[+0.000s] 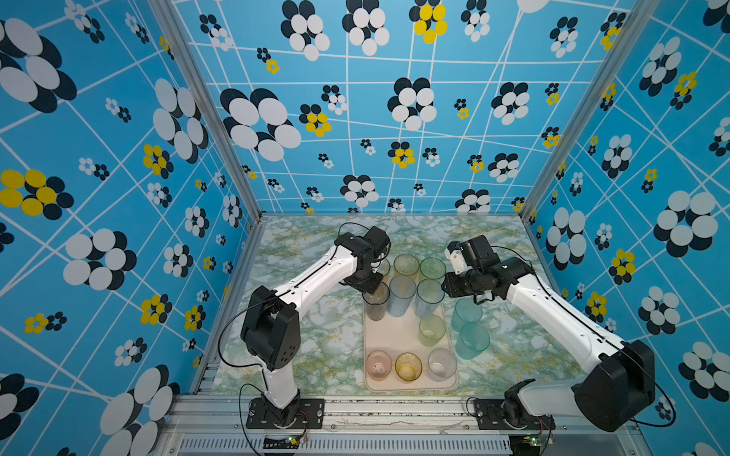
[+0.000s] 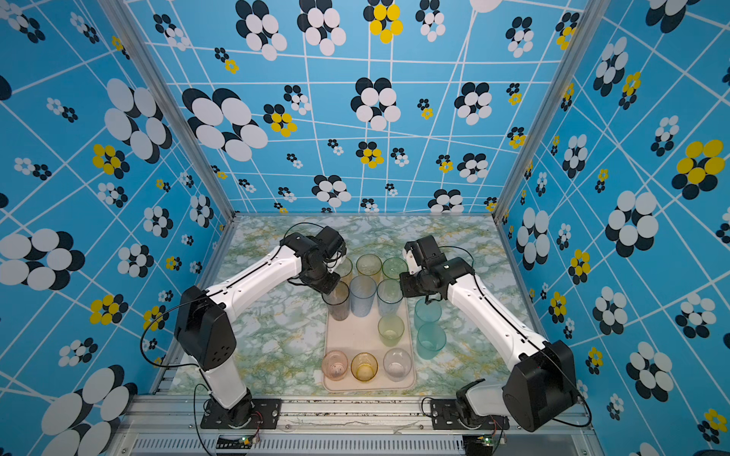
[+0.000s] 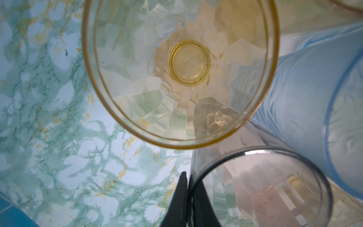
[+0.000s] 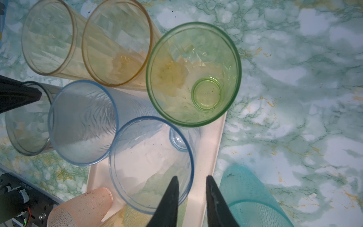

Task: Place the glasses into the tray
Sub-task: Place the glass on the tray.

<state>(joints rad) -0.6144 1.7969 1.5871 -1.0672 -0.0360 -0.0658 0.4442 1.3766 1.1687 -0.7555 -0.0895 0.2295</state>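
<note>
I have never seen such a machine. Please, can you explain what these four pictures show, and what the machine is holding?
It is a robot with two arms, each ending in a two-finger gripper. Two pictures look down from above on the marble table; the other two come from cameras on the wrists. Coloured tumblers stand in a beige tray; two teal tumblers stand beside it on the table. The left gripper pinches the rim of the grey tumbler. The right gripper is open astride the rim of a blue tumbler.
</note>
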